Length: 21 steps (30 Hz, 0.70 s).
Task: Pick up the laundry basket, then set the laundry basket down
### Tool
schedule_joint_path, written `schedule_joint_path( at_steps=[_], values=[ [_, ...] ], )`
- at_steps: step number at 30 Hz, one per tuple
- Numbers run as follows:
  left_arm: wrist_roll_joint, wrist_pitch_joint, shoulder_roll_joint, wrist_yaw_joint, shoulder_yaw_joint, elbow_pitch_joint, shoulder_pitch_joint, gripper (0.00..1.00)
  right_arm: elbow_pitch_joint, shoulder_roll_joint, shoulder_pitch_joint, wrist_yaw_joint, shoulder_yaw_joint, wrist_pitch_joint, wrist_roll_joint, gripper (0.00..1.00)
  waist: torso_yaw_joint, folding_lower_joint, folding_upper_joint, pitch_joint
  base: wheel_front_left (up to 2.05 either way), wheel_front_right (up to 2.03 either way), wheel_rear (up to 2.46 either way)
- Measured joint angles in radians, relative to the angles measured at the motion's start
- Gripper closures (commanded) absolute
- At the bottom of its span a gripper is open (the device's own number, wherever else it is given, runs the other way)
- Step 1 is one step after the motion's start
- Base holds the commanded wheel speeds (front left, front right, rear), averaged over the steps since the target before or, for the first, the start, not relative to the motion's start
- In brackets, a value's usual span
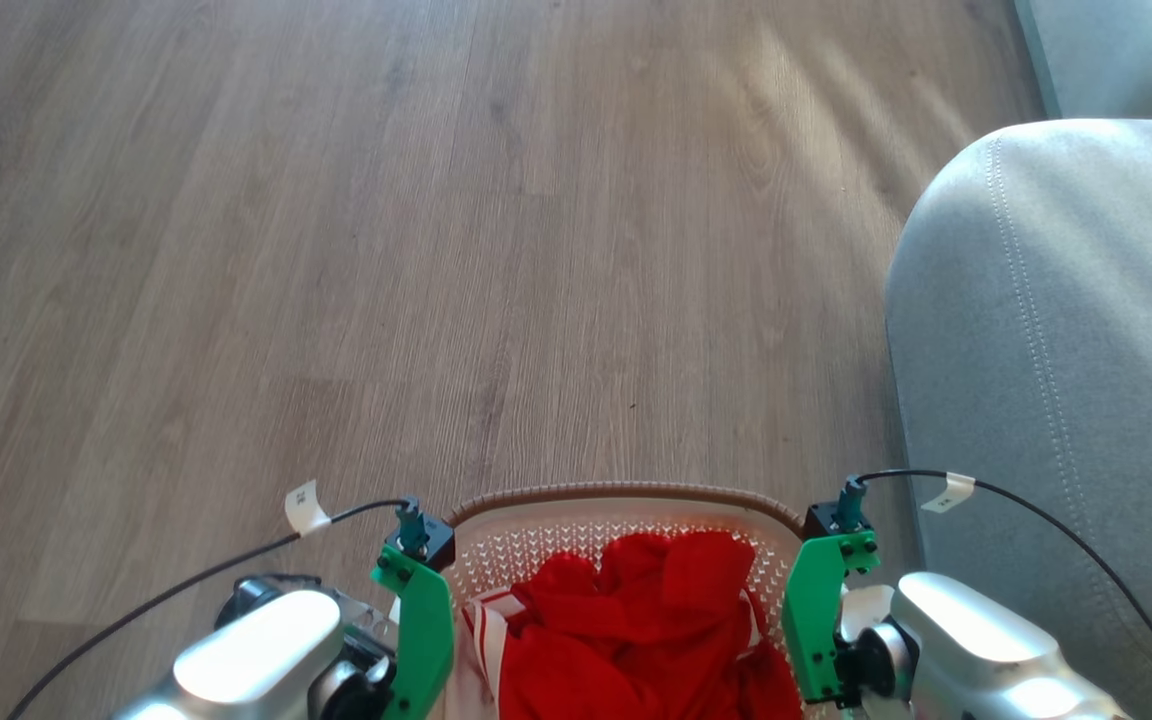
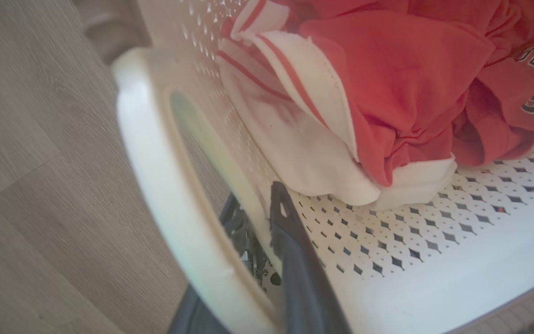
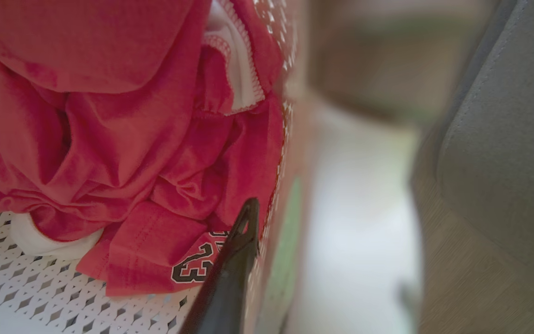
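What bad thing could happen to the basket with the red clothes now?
The left gripper and right gripper each pinch just a thin side wall of the laundry basket, so it might slip or tilt.
The grey sofa is close on the right; the basket could bump it.
The red clothes lie loose and might spill if it tips.

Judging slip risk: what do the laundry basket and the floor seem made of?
The laundry basket looks like moulded cream plastic: smooth, faintly glossy, walls pierced with diamond holes. The floor shows wood-look planks, matte grain; laminate or real wood, unclear.
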Motion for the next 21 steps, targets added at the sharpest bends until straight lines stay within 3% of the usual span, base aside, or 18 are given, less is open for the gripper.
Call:
schedule_joint_path(
  at_steps=[21],
  values=[
    [0.0,0.018,-0.001,0.0,-0.001,-0.003,0.0,1.0,-0.044,-0.004,0.04,-0.001,-0.071,0.035,-0.064,1.0,0.0,0.0,0.0001,-0.015,0.0,0.0,0.0]
  ],
)
